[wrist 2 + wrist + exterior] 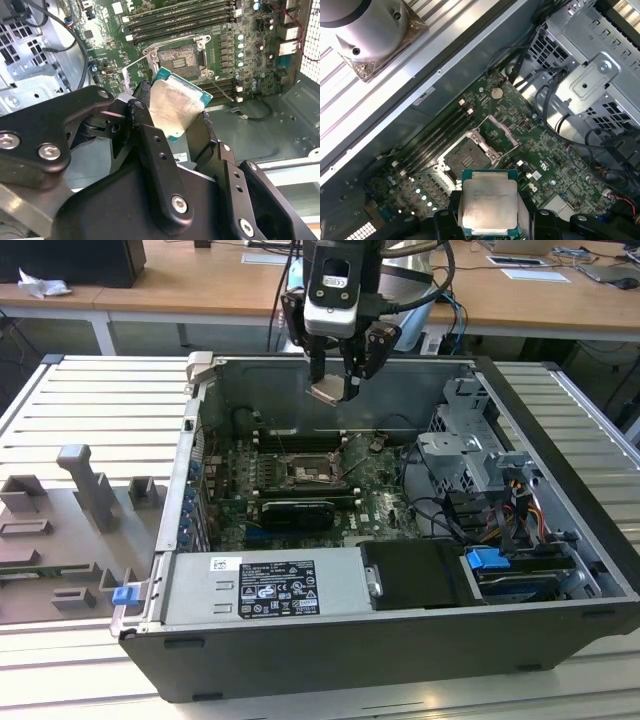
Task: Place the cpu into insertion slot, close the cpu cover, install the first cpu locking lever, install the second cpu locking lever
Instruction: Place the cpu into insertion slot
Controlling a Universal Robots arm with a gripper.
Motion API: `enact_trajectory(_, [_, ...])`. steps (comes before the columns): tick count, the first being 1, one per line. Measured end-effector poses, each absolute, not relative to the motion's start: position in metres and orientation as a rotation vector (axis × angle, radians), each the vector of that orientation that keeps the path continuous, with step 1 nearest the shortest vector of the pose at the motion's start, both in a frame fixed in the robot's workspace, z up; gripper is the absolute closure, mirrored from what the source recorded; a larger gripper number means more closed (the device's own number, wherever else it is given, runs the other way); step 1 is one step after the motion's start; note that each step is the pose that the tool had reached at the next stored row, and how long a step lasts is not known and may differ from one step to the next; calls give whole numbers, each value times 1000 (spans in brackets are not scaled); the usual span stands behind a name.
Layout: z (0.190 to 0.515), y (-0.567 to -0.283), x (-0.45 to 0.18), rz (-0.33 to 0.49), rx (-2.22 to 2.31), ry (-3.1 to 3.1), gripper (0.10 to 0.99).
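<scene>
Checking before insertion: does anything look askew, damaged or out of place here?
Nothing looks damaged. One oddity: the cpu, gripped between the fingers over the motherboard, looks tilted in the exterior view rather than level with it.

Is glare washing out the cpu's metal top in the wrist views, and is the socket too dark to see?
Second wrist view: glare whitens the cpu lid. First wrist view: the lid is evenly lit, and the socket is dim but readable. Exterior view: the socket sits in the computer case's darker interior, yet visible.
</scene>
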State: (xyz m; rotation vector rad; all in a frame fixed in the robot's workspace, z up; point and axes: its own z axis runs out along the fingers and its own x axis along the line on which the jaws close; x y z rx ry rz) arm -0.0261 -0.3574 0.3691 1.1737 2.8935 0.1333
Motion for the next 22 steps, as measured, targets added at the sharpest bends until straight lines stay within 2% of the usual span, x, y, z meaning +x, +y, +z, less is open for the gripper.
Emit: enact_trajectory(22, [366, -357, -26, 129, 1436, 2764, 557])
